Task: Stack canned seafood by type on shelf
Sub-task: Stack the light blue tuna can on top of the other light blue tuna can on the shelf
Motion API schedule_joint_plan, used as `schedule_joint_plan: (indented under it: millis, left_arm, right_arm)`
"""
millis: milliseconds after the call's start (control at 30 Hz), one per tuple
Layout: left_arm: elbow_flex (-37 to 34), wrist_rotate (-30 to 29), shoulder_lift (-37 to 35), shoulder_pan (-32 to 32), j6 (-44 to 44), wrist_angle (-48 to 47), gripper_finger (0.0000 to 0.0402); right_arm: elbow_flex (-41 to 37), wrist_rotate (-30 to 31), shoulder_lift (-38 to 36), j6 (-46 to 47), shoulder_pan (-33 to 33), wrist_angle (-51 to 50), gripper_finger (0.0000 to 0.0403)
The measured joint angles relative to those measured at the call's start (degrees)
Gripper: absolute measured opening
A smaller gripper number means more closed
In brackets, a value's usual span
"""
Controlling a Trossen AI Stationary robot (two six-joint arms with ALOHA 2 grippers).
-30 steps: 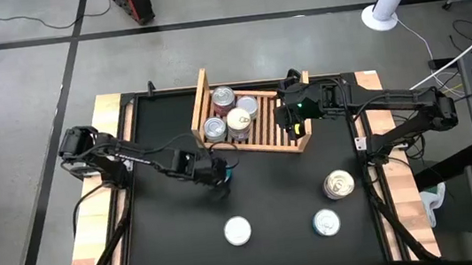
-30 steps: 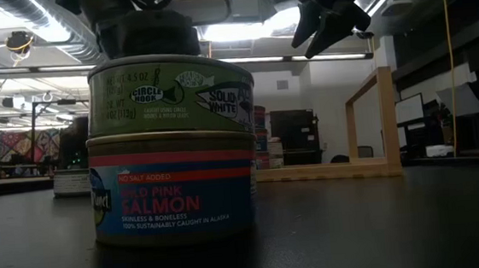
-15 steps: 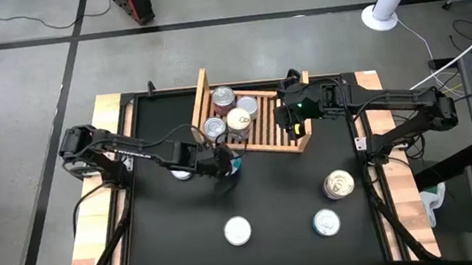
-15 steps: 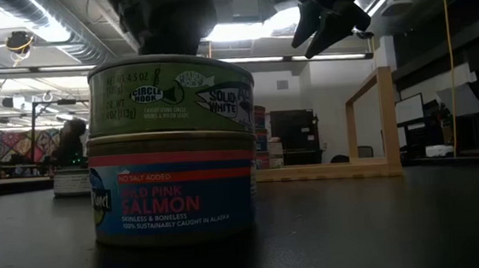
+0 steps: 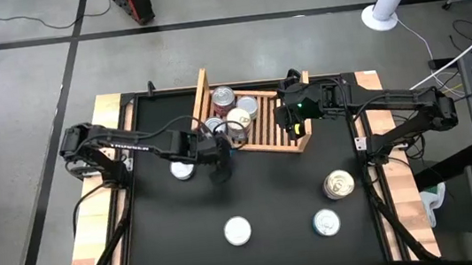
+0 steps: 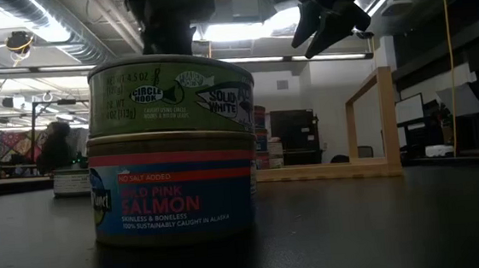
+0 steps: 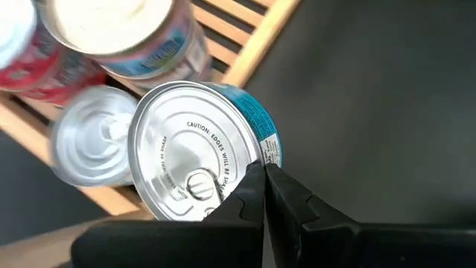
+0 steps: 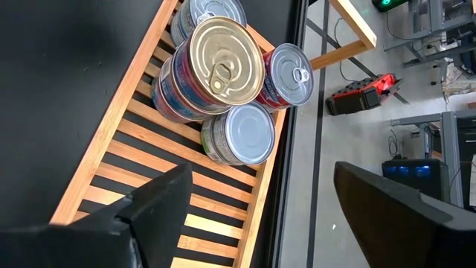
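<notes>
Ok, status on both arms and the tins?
Left gripper shut on a blue-label tin at the rack's front edge. Right gripper open above the slats. Nothing blocking.

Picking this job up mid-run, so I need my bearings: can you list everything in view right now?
shelf: one, light wood, slatted, far middle of the table
tins in shelf: four lids showing, silver and gold, red and blue sides, left end, at least one stacked
held tin: one, silver lid, blue side, at the shelf's front rail
loose tins: four spots on the black table
stacked pair: green tuna tin on blue salmon tin, nearest the low camera
red tool: one, on the floor
left gripper: shut on the held tin's rim
right gripper: open, above the shelf's right end
</notes>
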Motion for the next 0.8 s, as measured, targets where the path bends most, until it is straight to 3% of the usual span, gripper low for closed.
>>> schedule_joint_plan:
  millis: [800]
  left_arm:
    - [0.5, -2.0, 0.0, 12.9, 10.5, -1.7, 0.0]
  right_arm:
    - [0.0, 0.0, 0.0, 0.0, 0.0, 0.0, 0.0326]
